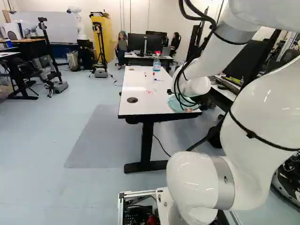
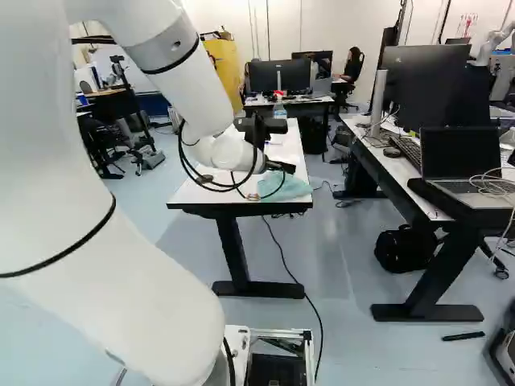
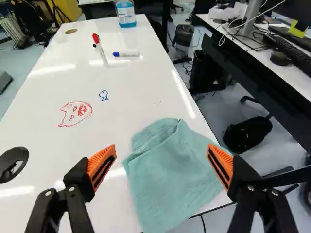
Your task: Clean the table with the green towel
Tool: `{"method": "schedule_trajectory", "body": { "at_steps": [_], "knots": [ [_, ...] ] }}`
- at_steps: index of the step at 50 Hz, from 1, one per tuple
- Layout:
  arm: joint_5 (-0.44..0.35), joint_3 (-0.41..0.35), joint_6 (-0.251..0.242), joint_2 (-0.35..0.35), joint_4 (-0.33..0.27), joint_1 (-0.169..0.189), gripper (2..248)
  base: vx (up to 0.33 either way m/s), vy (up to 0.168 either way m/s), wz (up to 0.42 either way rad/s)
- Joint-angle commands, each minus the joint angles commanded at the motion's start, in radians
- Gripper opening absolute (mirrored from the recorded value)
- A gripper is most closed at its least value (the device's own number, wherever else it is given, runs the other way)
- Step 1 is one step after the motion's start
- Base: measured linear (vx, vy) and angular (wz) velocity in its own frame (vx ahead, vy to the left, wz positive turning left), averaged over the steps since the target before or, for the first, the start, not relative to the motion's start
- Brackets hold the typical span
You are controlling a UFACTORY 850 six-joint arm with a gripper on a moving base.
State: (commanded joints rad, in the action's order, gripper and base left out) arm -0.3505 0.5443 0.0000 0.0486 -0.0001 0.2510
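In the right base view my gripper (image 2: 280, 166) hangs over the near end of the white table, close above the green towel (image 2: 286, 186). The wrist view shows the gripper (image 3: 162, 149) open, its orange pads wide apart. Between and below them lies the pale green towel (image 3: 172, 177), crumpled, with a fold at its far end and one edge hanging over the table's edge. Neither pad grips it. The white table (image 3: 43, 104) bears a red scribbled drawing (image 3: 75, 114) and a small blue mark (image 3: 103, 95), both beyond the towel.
Farther along the table are a red-capped marker (image 3: 99, 47), a blue-capped marker (image 3: 126, 54) and a bottle of blue liquid (image 3: 126, 14). A round grommet (image 3: 7, 165) sits in the tabletop. Beside it stands a desk with a laptop (image 2: 460, 161). A black bag (image 2: 405, 253) lies on the floor.
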Motion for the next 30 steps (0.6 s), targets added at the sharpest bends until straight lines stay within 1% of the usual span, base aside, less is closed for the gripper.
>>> {"method": "schedule_trajectory", "body": {
  "at_steps": [30],
  "knots": [
    [0.307, 0.158, 0.0, -0.079, 0.0, 0.023, 247, 0.0, 0.0, 0.0]
  ]
}}
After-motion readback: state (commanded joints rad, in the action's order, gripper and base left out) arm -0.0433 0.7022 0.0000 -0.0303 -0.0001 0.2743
